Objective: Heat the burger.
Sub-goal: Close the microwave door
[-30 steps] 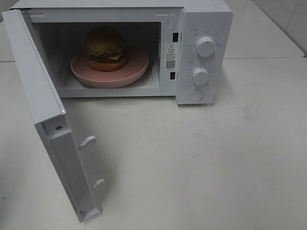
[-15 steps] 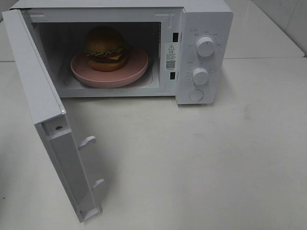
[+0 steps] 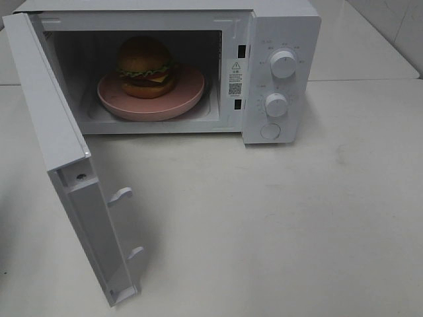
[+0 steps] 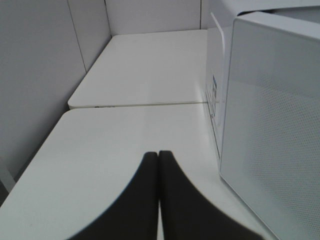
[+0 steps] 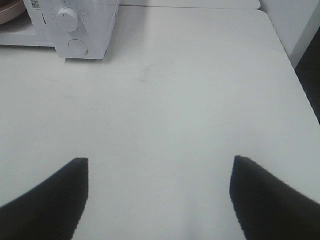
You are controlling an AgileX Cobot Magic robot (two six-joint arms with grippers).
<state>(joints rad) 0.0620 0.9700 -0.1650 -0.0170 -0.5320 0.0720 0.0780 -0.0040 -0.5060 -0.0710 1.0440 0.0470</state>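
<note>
Now the tall golden-bunned burger [image 3: 146, 66] sits inside the white microwave [image 3: 284, 26] at twelve o'clock, left end effector [image 4: 158, 155] pinched empty, right end effector [image 5: 160, 160] gaping empty; swinging its open white door [image 3: 53, 125] shut looks next.

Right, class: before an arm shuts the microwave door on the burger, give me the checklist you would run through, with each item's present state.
1. The burger sits on the pink plate inside the microwave: ok.
2. The plate lies wholly inside the cavity, out of the door's sweep: ok.
3. The microwave door is shut for heating: not ok, it stands wide open.
4. The left end effector is shut and empty, beside the door's outer face: ok.
5. The right end effector is open and empty over the table, away from the door: ok.
6. Settings on the upper knob and lower knob: cannot tell, markings too small.
</note>
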